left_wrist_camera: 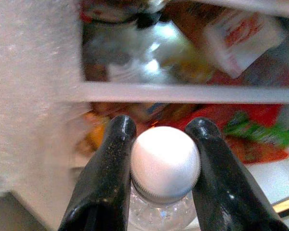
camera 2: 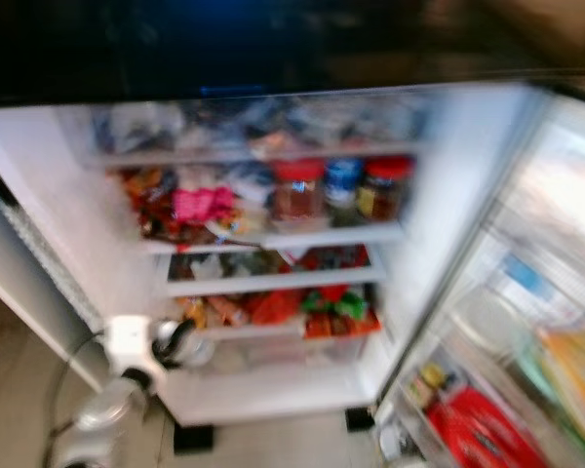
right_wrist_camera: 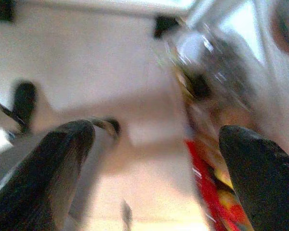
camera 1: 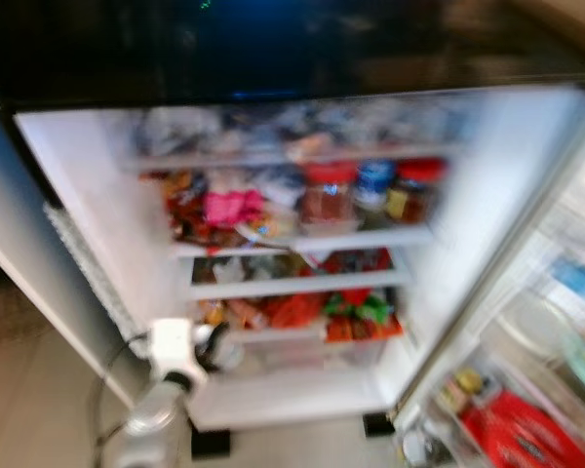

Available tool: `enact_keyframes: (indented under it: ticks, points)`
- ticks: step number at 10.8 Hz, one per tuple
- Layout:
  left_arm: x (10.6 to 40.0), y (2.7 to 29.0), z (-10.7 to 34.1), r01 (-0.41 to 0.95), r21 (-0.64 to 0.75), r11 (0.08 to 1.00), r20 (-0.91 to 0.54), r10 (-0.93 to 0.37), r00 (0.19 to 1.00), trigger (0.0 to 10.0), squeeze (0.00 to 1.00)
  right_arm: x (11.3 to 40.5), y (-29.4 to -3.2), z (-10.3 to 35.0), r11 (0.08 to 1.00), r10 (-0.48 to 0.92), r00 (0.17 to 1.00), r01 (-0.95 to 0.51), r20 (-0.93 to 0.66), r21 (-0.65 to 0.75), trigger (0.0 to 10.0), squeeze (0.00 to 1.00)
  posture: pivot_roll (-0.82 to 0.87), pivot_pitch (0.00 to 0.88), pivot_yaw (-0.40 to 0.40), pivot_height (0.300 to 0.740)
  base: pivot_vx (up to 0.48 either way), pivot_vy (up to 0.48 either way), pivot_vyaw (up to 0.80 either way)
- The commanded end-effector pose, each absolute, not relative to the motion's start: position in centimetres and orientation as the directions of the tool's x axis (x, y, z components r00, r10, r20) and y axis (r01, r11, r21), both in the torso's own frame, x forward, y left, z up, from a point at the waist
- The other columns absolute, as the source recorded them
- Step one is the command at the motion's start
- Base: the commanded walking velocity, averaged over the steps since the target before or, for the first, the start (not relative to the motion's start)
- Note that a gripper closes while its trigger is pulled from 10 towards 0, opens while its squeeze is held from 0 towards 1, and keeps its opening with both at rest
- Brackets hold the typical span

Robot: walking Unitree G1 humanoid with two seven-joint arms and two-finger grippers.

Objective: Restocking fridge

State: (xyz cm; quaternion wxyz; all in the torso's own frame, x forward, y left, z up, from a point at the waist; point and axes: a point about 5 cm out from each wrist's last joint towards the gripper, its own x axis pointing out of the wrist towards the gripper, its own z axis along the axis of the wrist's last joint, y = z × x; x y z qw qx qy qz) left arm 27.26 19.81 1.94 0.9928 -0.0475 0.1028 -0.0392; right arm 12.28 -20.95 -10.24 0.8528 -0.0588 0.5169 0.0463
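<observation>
Left gripper clamps a bottle by its neck at the fridge, about seven o'clock. Right gripper hangs with fingers apart. I'd keep the bottle upright going in.

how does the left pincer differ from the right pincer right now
The left pincer is shut on a clear bottle with a white cap; the right pincer is open and holds nothing. The left pincer is raised toward the fridge shelves; the right pincer points down at the floor beside the door bins. Both have two black fingers.

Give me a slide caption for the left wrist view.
Left tool clamps a clear bottle by its white cap, facing stocked fridge shelves.
</observation>
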Motion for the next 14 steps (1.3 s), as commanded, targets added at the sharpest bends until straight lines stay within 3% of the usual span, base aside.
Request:
enact_keyframes:
  ticks: [1,11,14]
  points:
    - [27.64,18.87,2.1,0.092,-0.112,0.99,-0.193,-0.112,0.975,10.0,0.0,11.49,-21.83,-10.32,0.99,-0.004,0.443,-0.125,-0.896,-0.066,10.0,0.0,0.02,0.016,-0.009,0.74,0.304,0.0,0.0]
    - [28.32,18.64,2.69,0.137,-0.042,0.99,-0.179,-0.143,0.973,10.0,0.0,11.58,-21.57,-10.34,0.991,0.019,0.437,-0.125,-0.899,-0.04,10.0,0.0,0.02,0.029,-0.009,0.74,0.026,0.0,0.0]
    - [28.59,18.75,2.94,0.133,-0.008,0.991,-0.172,-0.132,0.976,10.0,0.0,11.55,-21.55,-10.36,0.991,0.021,0.436,-0.129,-0.9,-0.039,10.0,0.0,0.03,0.028,-0.008,0.69,0.0,0.0,0.0]
